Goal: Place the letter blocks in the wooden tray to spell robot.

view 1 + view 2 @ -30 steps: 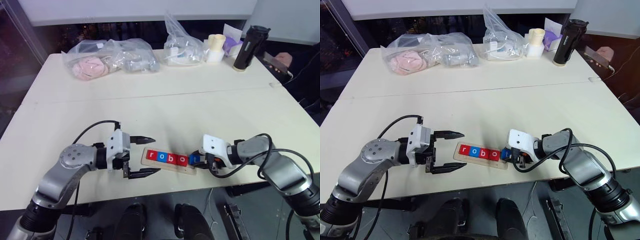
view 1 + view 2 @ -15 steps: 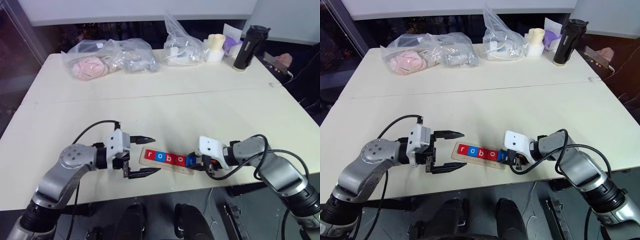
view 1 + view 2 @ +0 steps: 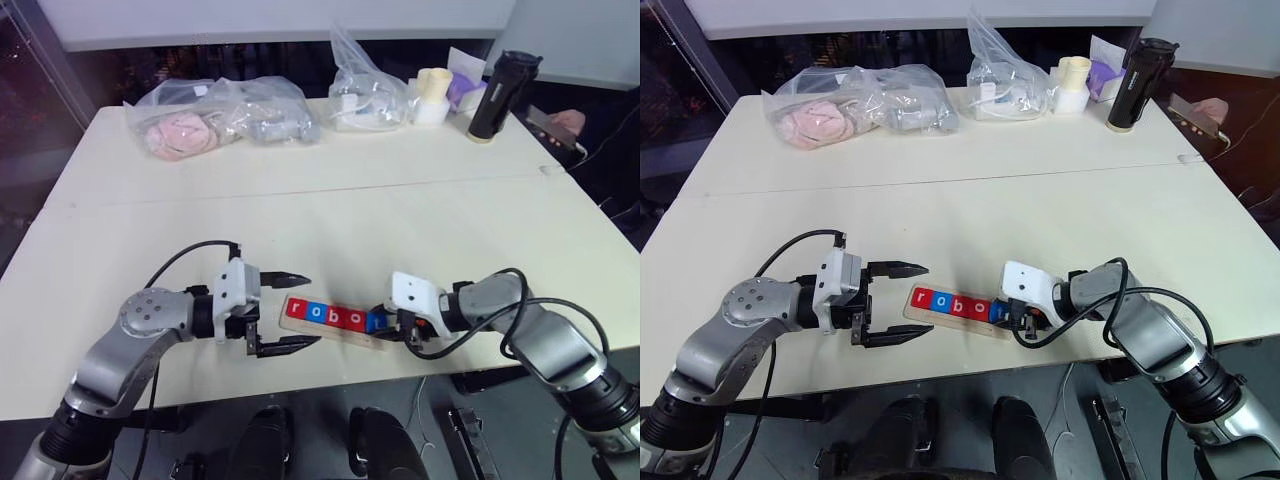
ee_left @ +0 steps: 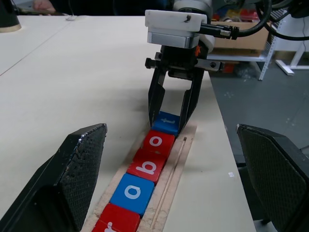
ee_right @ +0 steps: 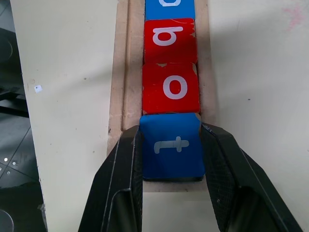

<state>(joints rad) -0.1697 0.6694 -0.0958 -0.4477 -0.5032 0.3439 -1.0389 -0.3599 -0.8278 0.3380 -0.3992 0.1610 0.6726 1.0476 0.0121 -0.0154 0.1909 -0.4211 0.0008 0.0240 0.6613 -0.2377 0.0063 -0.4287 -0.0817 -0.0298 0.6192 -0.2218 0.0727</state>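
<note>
The wooden tray (image 3: 331, 334) lies near the table's front edge. In its groove sit a red r (image 3: 303, 310), a blue o (image 4: 132, 192), a red b (image 5: 170, 41) and a red o (image 5: 171, 88) in a row. The blue t (image 5: 172, 145) lies at the tray's right end, touching the red o. My right gripper (image 5: 170, 131) is shut on the t, one finger on each side. My left gripper (image 3: 307, 310) stands open at the tray's left end, its fingers (image 4: 77, 169) spread wide and holding nothing.
Along the table's far edge are clear plastic bags (image 3: 215, 118) (image 3: 362, 88), a cream cup (image 3: 432, 95), a purple box (image 3: 465, 88) and a black bottle (image 3: 498, 95). A person's hand with a phone (image 3: 555, 122) shows at the far right. The table's front edge runs just below the tray.
My right gripper has slid a little to the left along the tray with the blue t, bringing it up against the red o. The left gripper has stayed still and open.
</note>
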